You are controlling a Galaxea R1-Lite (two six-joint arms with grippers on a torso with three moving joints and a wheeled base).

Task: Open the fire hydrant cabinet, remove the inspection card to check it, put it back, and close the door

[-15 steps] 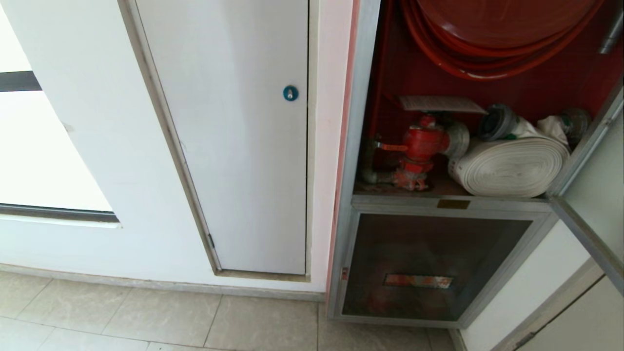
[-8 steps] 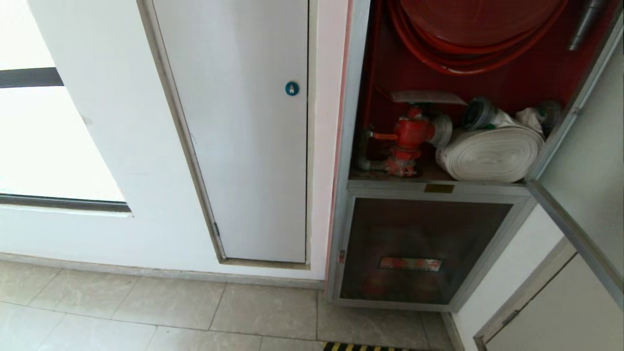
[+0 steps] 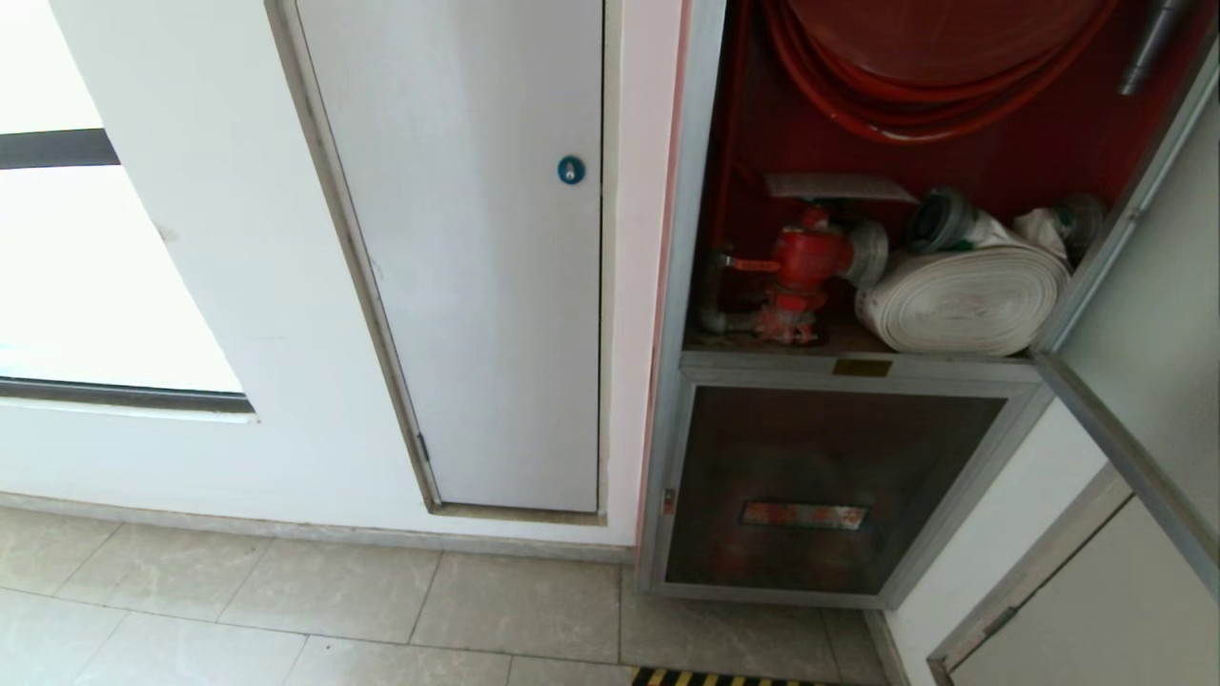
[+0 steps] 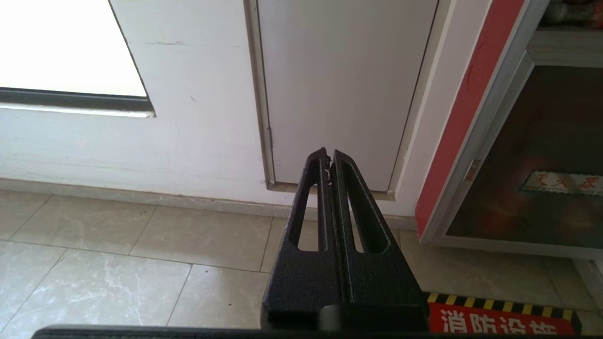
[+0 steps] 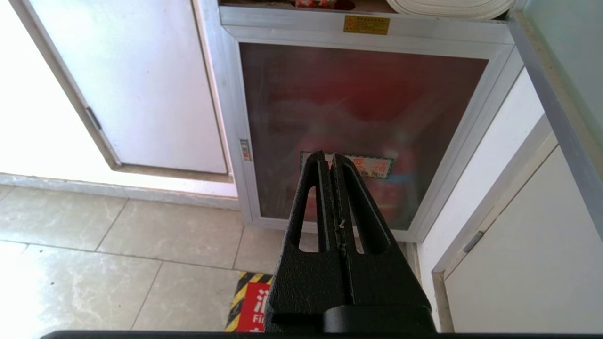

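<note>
The fire hydrant cabinet [image 3: 682, 238] stands open at the right of the head view, its red interior showing a red hose reel [image 3: 944, 67], a red valve [image 3: 805, 257] and a white rolled hose [image 3: 963, 300]. The whitish inspection card [image 3: 834, 187] lies flat on top of the valve. The door [image 3: 1134, 400] is swung out to the far right. Neither arm shows in the head view. My left gripper [image 4: 329, 159] is shut and empty, low over the floor before the white panel. My right gripper [image 5: 328, 161] is shut and empty, facing the lower dark glass panel [image 5: 362, 122].
A plain white panel with a blue round lock [image 3: 570, 171] fills the wall left of the cabinet. Below the open compartment sits a smaller dark glass panel with a red label strip [image 3: 803, 515]. A red floor sign with yellow-black edging [image 4: 499, 318] lies before the cabinet on grey tiles.
The whole head view has shifted: the cabinet and wall sit higher and slightly smaller than in the earliest view, and a striped floor mark has come into view. The grippers show no change.
</note>
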